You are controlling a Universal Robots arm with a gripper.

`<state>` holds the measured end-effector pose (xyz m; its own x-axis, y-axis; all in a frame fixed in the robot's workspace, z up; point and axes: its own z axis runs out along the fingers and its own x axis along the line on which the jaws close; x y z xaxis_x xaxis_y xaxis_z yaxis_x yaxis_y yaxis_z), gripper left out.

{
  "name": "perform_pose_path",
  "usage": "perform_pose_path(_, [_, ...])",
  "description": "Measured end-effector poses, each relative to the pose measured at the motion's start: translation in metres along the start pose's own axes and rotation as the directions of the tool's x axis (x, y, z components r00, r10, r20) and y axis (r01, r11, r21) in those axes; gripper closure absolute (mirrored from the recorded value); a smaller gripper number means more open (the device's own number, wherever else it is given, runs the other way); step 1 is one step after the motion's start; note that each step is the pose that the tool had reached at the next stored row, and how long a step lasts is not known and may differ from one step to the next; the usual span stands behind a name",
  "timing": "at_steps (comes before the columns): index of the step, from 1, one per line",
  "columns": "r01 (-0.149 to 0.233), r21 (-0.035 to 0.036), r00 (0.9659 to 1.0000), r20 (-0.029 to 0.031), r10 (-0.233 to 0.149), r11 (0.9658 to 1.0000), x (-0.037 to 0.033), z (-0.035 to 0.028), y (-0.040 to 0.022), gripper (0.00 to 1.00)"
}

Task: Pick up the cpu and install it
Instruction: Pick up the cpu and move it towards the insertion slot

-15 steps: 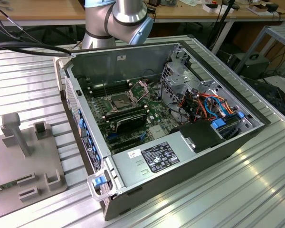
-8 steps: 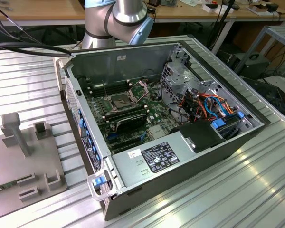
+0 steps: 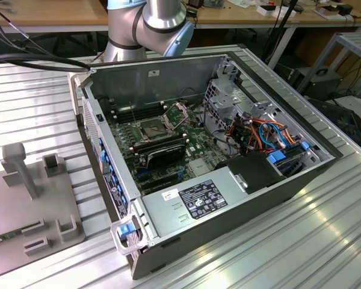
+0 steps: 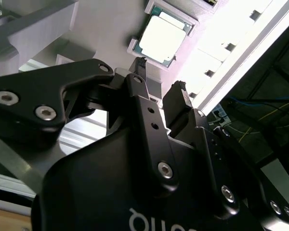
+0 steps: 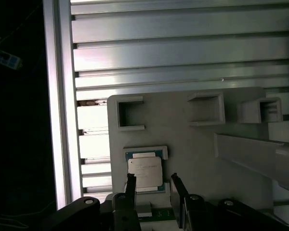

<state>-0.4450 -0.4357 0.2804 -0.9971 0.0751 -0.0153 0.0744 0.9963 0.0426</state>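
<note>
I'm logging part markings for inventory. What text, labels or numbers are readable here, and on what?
Power supply label: print too small to read.
White sticker beside it: too small to read.
cpu lid: markings too faint to read.
gripper body: white lettering only partly in view, unreadable.
Nothing can be quoted.

The arm (image 3: 159, 18) is silver-grey metal with pale blue joint caps, and its pincer (image 4: 159, 74) is matte black, with jointed links, silver screw heads and white lettering on its body.
</note>
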Motion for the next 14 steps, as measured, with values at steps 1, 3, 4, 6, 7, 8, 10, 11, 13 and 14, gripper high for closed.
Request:
perform_pose_path(1, [0.0, -0.0003, 1.0, 0.0003, 0.0, 1.0, 0.0, 0.0009, 0.0, 0.58])
perform_pose_path(3, [0.0, 0.0, 1.0, -0.0001, 0.0, 1.0, 0.0, 0.0026, -0.0001, 0.58])
perform_pose_path(4, [0.0, 0.0, 1.0, -0.0001, 0.0, 1.0, 0.0001, 0.0038, -0.0002, 0.58])
perform_pose_path(6, [0.0, 0.0002, 1.0, -0.0003, 0.0, 1.0, 0.0001, 0.0059, -0.0003, 0.58])
perform_pose_path(7, [0.0, 0.0, 1.0, 0.0, 0.0, 1.0, 0.0001, 0.0066, -0.0003, 0.58])
perform_pose_path(8, [0.0, 0.0, 1.0, 0.0, 0.0, 1.0, 0.0001, 0.0074, -0.0003, 0.58])
perform_pose_path(10, [0.0, 0.0001, 1.0, -0.0002, 0.0, 1.0, 0.0002, 0.0096, -0.0004, 0.58])
perform_pose_path(11, [0.0, 0.0001, 1.0, -0.0001, 0.0, 1.0, 0.0002, 0.0106, -0.0005, 0.58])
perform_pose_path(13, [0.0, 0.0001, 1.0, -0.0002, 0.0, 1.0, 0.0002, 0.0126, -0.0005, 0.58])
perform_pose_path(14, [0.0, 0.0001, 1.0, -0.0002, 0.0, 1.0, 0.0002, 0.0136, -0.0006, 0.58])
